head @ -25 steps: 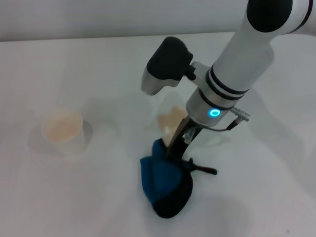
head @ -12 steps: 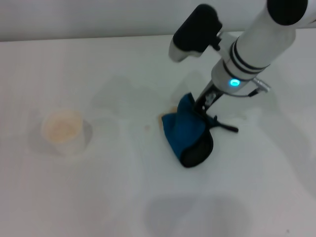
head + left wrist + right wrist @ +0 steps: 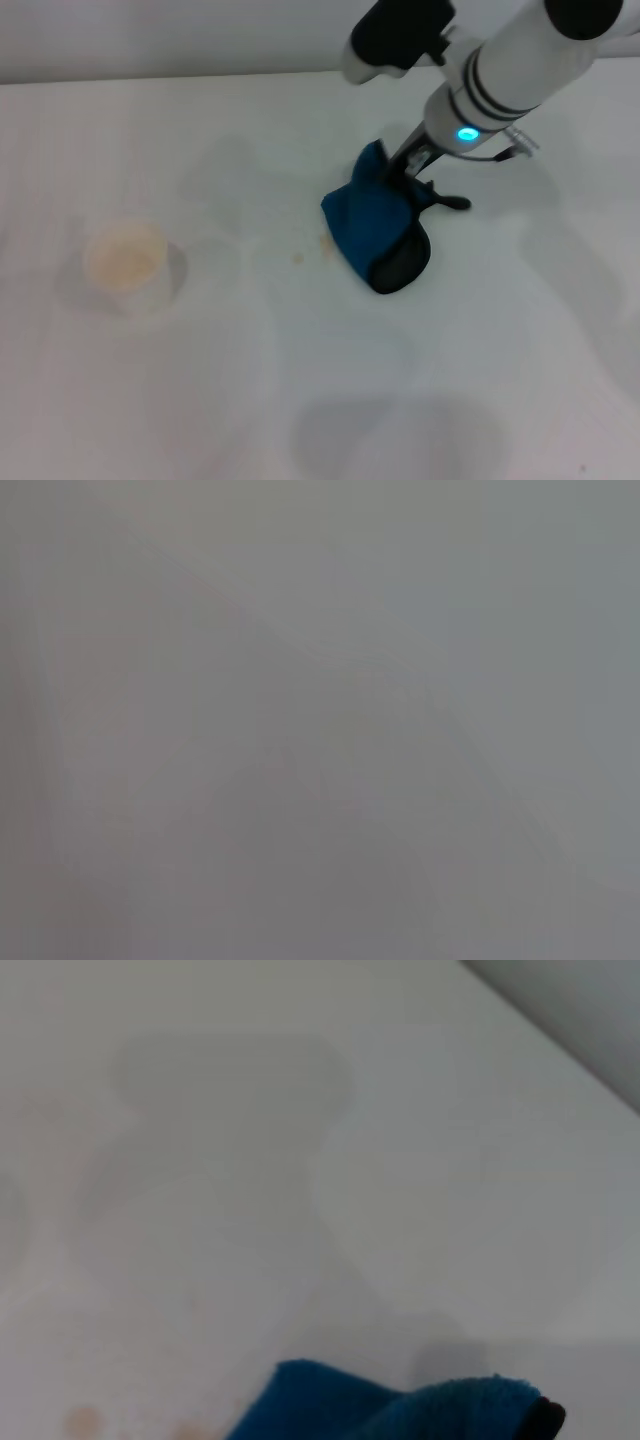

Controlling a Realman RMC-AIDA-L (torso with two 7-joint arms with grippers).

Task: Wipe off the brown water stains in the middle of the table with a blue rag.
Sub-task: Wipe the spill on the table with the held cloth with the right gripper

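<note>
Beneath its fingers, the right gripper [image 3: 405, 172] pinches the blue rag [image 3: 377, 228]; a stroke drifting away could miss the brown water stains [image 3: 325, 245] beside it.

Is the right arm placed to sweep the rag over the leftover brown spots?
Probably yes: the right claw holds the rag on the table, and the spots lie just beside it, nothing between.

Materials and surface finish

Blue rag [image 3: 372, 222]: fluffy, matt cloth, black-edged. Table [image 3: 200, 380] beneath the rag: smooth, plain white, faint sheen.
</note>
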